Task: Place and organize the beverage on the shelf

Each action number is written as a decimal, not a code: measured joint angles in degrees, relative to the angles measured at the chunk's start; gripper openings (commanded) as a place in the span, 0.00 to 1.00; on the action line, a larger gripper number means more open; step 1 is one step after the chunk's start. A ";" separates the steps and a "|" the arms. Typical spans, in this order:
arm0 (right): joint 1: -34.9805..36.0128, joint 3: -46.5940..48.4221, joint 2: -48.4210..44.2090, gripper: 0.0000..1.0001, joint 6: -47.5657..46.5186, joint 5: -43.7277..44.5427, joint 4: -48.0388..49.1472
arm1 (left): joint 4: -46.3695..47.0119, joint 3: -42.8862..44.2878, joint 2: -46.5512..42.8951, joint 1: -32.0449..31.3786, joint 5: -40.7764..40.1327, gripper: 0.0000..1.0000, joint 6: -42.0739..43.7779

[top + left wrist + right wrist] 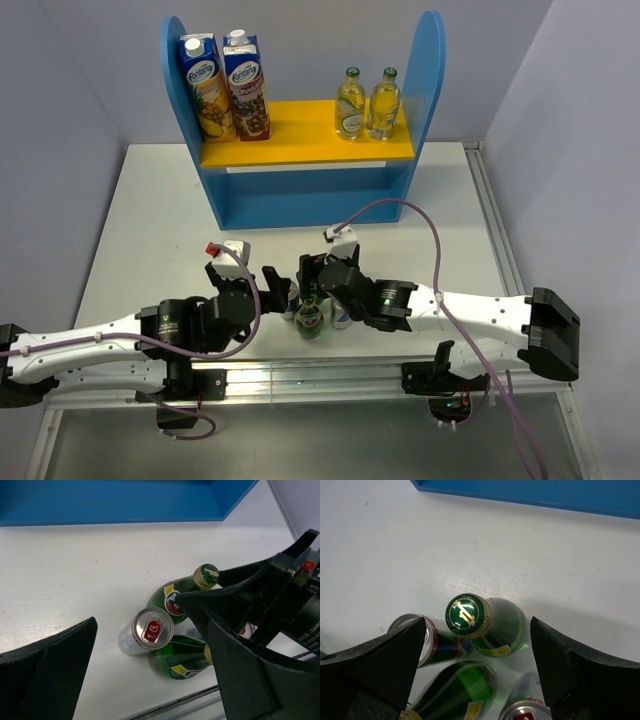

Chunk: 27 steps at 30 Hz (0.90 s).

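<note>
Bottle of green glass (pixel 492 625) stands on the table (pixel 150 230) between the right gripper's (pixel 477 630) parted fingers (pixel 385 660), the left gripper (pixel 152 625) gapes facing a neighbouring can (pixel 129 640), and only the overhead view shows two yellowish bottles (pixel 351 105) on the shelf (pixel 300 145).

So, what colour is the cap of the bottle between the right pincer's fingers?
Dark green cap with gold emblem and rim; right wrist view shows it best.

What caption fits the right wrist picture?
Open right gripper framing a dark green glass bottle among slim silver cans on the white table.
</note>
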 measured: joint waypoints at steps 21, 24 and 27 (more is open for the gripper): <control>-0.76 2.34 6.34 0.00 -3.19 5.40 4.24 | -7.43 -0.57 -6.03 -0.98 -6.27 0.99 -0.44; -1.01 3.76 6.80 0.00 -3.65 5.81 1.97 | -8.39 0.98 -6.60 -0.98 -7.85 0.99 1.53; -2.32 5.27 7.23 0.00 -4.68 6.12 -0.81 | -10.73 3.43 -7.50 -0.98 -9.29 0.99 2.08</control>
